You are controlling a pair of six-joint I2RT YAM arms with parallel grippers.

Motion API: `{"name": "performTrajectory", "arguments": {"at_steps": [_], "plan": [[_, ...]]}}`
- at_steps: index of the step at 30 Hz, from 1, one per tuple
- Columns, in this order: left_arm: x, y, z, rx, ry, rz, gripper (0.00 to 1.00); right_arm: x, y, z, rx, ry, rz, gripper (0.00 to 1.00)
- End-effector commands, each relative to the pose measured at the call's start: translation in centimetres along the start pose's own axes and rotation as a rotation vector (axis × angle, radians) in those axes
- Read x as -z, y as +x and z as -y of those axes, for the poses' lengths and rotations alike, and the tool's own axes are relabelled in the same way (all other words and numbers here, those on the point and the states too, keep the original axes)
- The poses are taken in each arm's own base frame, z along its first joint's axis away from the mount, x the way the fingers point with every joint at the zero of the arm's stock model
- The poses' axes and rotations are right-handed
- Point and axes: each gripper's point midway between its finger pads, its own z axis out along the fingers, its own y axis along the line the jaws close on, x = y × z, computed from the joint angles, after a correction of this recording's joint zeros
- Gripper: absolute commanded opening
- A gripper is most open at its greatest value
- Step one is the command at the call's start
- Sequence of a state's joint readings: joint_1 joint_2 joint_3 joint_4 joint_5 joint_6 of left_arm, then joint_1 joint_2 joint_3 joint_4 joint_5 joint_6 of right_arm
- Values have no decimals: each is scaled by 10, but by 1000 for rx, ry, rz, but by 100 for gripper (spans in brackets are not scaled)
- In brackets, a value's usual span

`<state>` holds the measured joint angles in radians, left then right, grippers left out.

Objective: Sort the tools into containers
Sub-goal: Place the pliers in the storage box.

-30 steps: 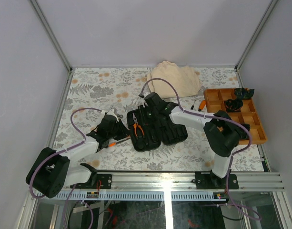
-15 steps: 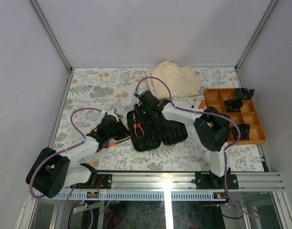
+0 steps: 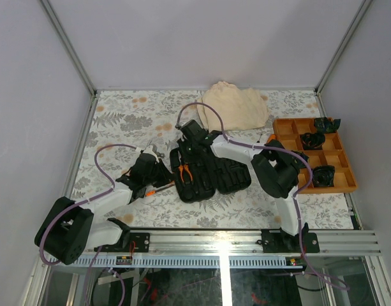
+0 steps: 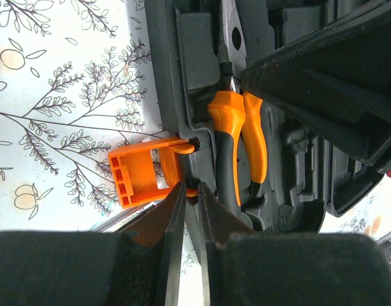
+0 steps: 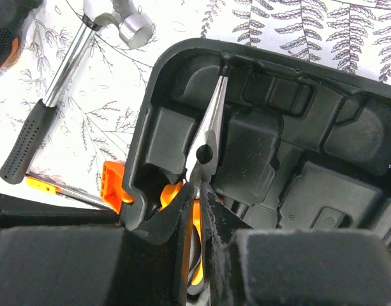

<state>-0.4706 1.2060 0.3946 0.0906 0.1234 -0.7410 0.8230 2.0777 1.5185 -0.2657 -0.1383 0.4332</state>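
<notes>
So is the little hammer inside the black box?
No, the hammer lies on the leafy tablecloth, outside the black tool case and beside its corner.

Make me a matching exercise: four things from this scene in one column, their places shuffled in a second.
1. pliers
2. hammer
3. beige cloth
4. orange tray

A. far edge of the table
B. in a moulded slot of the black case
C. right edge of the table
D. lying on the table close beside the case

Pairs: 1-B, 2-D, 3-A, 4-C
</notes>
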Motion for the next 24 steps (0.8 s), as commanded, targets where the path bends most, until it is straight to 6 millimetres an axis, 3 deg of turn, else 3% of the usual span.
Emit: {"name": "performTrajectory", "arguments": {"at_steps": [1,18,21,24], "plan": [[0,16,-15,-1,-52,-49,10,-1,-8,-5,33,12,7,14],[-3,14,-11,-5,-40,-56,10,-18,25,10,92,110,-128,14],[-4,14,-11,-7,-37,-57,10,-18,28,14,96,128,-138,14],[-3,13,-10,-7,-39,-53,9,-11,16,12,112,140,-115,14]]}}
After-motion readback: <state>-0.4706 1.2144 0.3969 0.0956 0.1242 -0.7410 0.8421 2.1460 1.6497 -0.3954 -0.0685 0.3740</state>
